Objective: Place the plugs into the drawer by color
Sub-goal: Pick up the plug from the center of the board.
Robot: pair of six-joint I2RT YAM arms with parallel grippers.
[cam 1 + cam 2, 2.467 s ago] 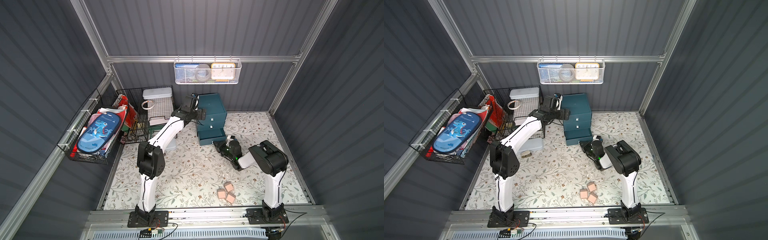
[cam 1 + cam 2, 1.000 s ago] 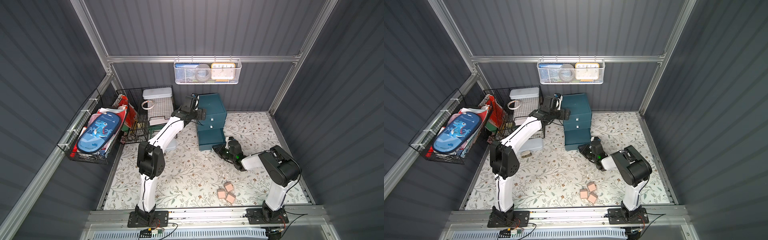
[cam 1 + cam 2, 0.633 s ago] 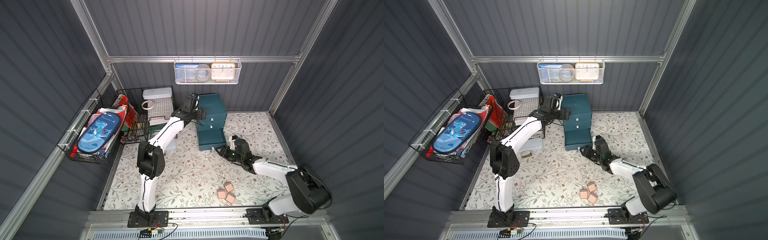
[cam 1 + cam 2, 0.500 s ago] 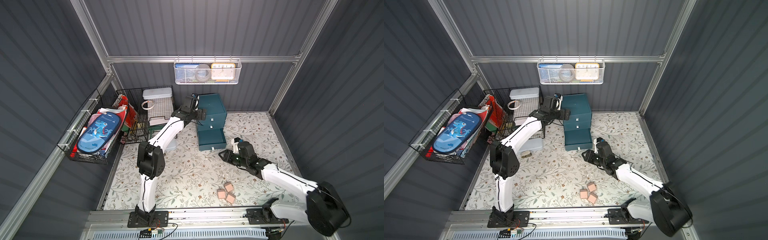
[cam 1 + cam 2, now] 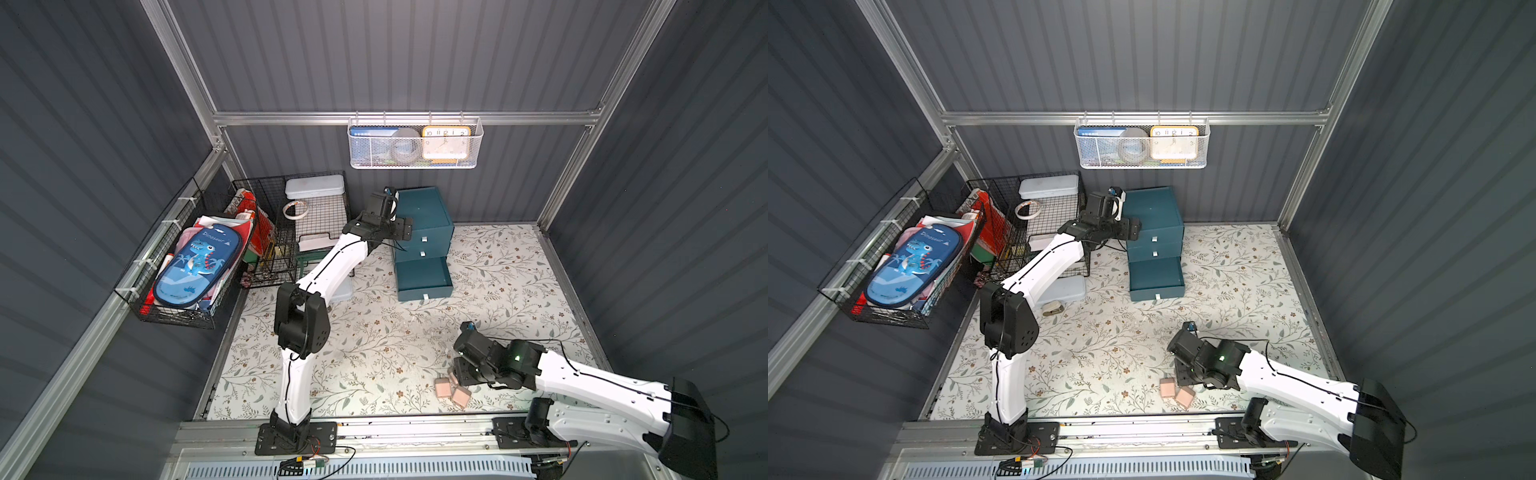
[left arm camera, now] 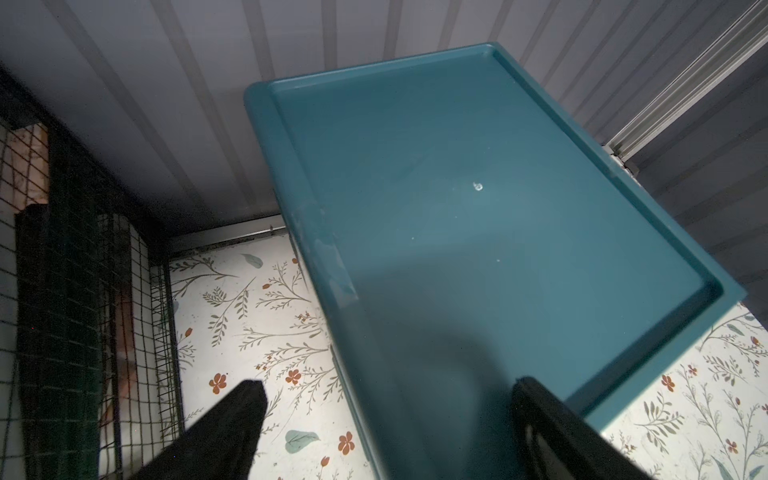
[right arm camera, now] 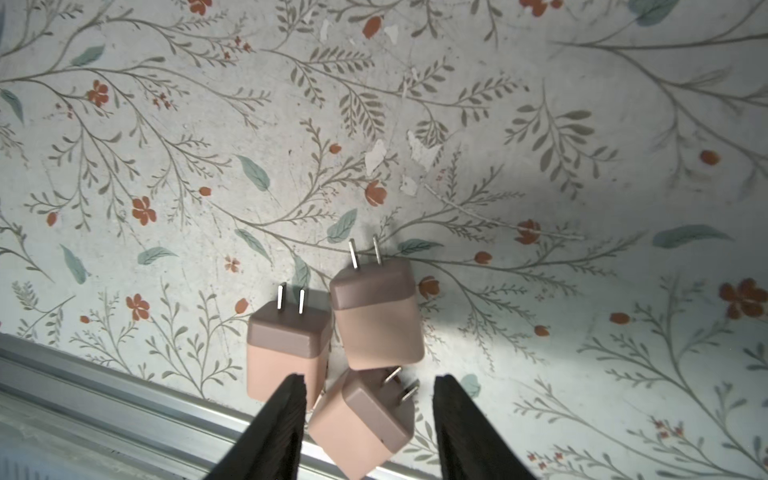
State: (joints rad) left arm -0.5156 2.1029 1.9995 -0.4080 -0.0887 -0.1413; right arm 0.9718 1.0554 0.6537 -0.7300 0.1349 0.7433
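Note:
Three pale pink plugs lie clustered near the table's front edge, prongs showing. In the right wrist view two plugs lie side by side and a third plug lies tilted against the front rail. My right gripper hovers open just above them, its fingers either side of the tilted plug and not touching it. The dark teal drawer cabinet stands at the back, its bottom drawer pulled out. My left gripper is open beside the cabinet's top left edge.
A black wire rack stands left of the cabinet. A wire basket with a dinosaur pencil case hangs on the left wall. On the back wall hangs a white mesh basket. The aluminium rail borders the front.
My right arm has swung from the open bottom drawer to the front of the table, over the pink plugs, with its jaws widening. The left arm has not moved.

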